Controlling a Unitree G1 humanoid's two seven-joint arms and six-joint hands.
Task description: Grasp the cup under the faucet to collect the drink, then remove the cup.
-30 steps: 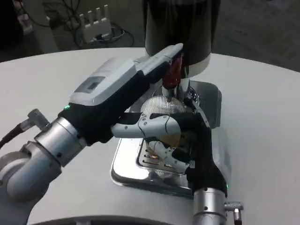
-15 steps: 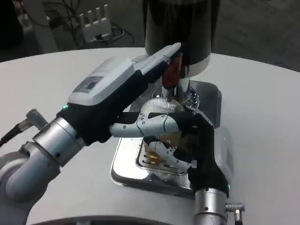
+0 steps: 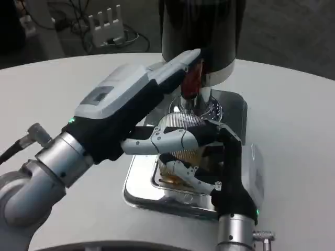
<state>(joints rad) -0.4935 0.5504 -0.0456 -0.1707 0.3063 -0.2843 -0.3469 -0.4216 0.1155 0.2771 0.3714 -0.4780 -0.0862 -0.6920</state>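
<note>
The cup (image 3: 180, 137), a clear ribbed one with amber drink at the bottom, sits over the steel drip tray (image 3: 141, 180), right below the faucet (image 3: 191, 86) of the dark dispenser (image 3: 201, 31). The right hand (image 3: 209, 157) comes up from the near edge and wraps the cup: its white and black fingers (image 3: 191, 177) curl across the cup's near side, pressing the wall, so this hand grips the cup. The left hand (image 3: 152, 102) reaches in from the left, its white back on top and one long finger (image 3: 180, 63) stretched up to the red tap lever (image 3: 191, 78), the tip lying against it. A second finger of the left hand (image 3: 170, 140) lies across the cup's left flank, just above the right hand's fingers. Whether the left hand presses the lever or only touches it, the view does not tell. The tray rests on the white table (image 3: 63, 89), beneath both sets of fingers.
</note>
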